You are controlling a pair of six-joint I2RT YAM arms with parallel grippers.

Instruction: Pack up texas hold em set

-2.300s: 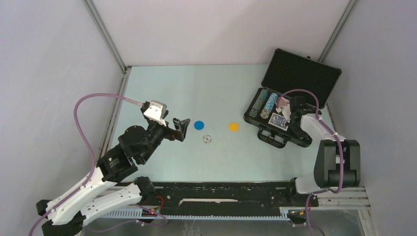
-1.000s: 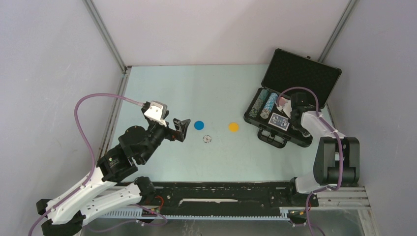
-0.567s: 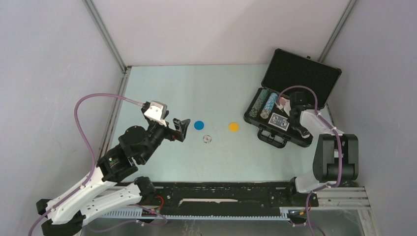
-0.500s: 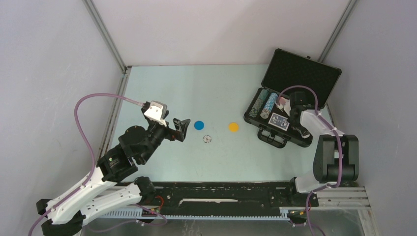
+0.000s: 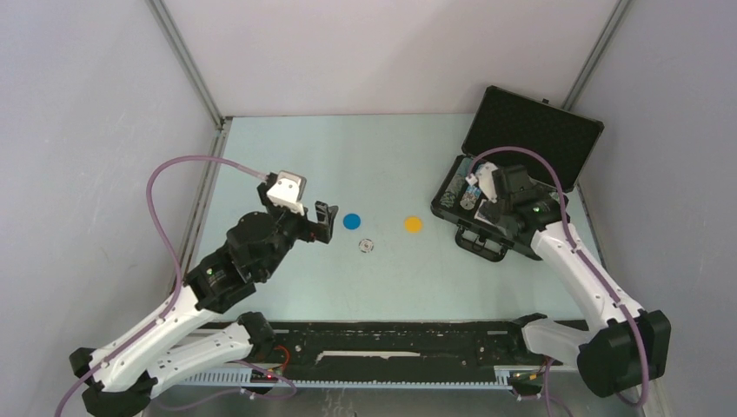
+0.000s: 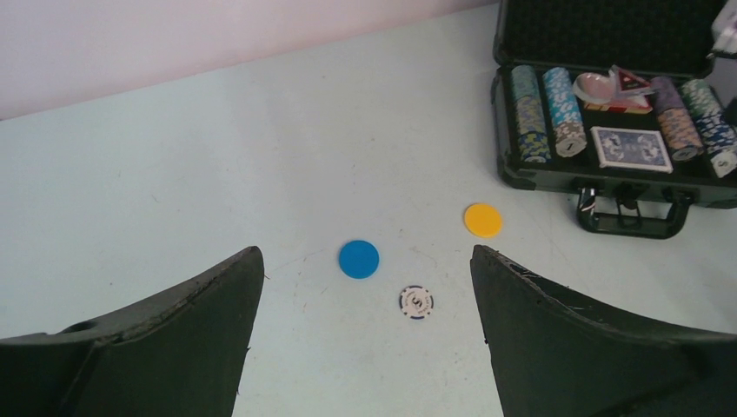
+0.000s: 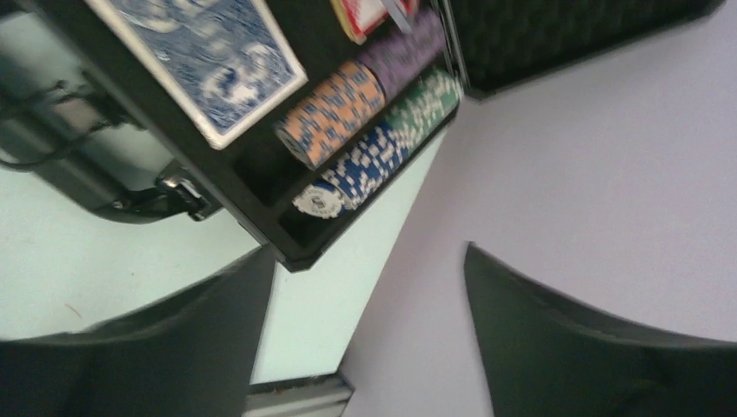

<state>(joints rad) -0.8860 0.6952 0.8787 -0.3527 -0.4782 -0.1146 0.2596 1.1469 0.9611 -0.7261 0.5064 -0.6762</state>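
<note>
Left gripper [image 5: 323, 222]: jaws spread wide, empty, aimed at blue disc [image 6: 359, 259]. Loose chip [image 6: 416, 301] just nearer, yellow disc [image 6: 482, 220] off toward briefcase [image 6: 539, 177], open at far right. Right gripper [image 7: 369, 250]: parted, nothing held, over case's right end.

Probably the blue disc next. Thin and flat, so straddle it squarely and get fingertips down to tabletop [image 6: 174, 174] before closing.

Both wrist views show the end chip rows [image 7: 335, 113], hidden by the arm from above.

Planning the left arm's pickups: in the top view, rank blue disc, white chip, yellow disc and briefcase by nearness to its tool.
1. Blue disc, just right of the left tool.
2. White chip, nearer front.
3. Yellow disc, mid-table.
4. Briefcase, far right.
</note>
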